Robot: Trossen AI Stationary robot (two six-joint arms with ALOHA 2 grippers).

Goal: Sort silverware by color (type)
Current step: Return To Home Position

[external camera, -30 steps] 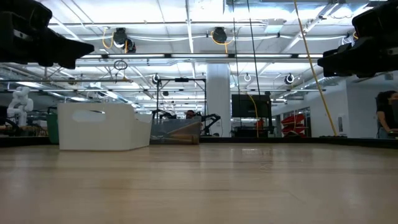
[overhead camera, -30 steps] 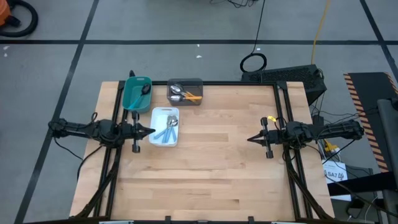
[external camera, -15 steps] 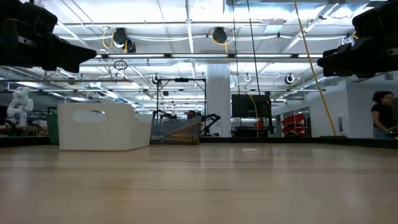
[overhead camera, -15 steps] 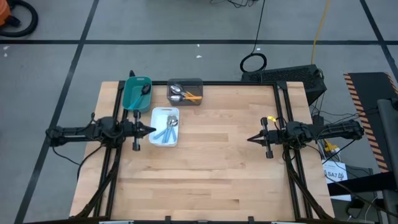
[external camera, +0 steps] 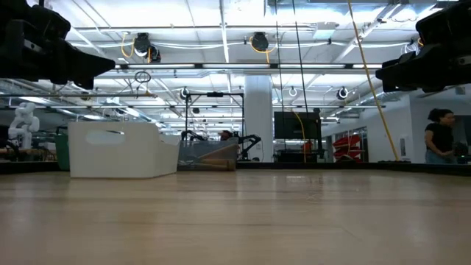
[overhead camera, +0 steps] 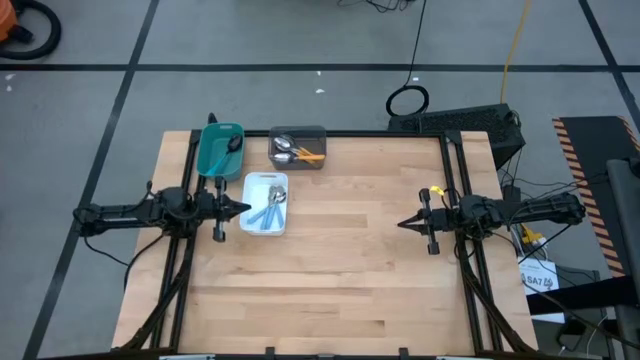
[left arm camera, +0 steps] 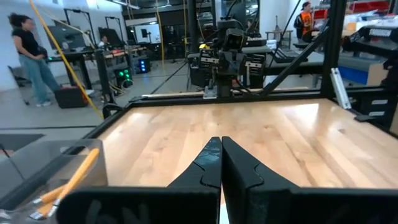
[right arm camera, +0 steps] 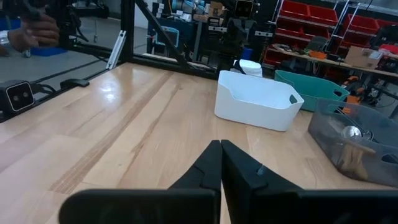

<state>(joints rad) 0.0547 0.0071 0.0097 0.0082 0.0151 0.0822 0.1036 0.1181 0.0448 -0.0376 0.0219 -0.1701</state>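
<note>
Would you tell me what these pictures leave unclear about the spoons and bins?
- High view: the number of light-blue spoons in the white bin; they overlap and show too small.
- Low view: the bins' contents; the white bin's wall hides its own, and the teal bin sits mostly behind it.
- Right wrist view: part of the grey bin, cut off by the picture's edge.

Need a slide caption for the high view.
Overhead: spoons in teal tray, grey tray, white tray; left gripper and right gripper shut at the table sides.
</note>
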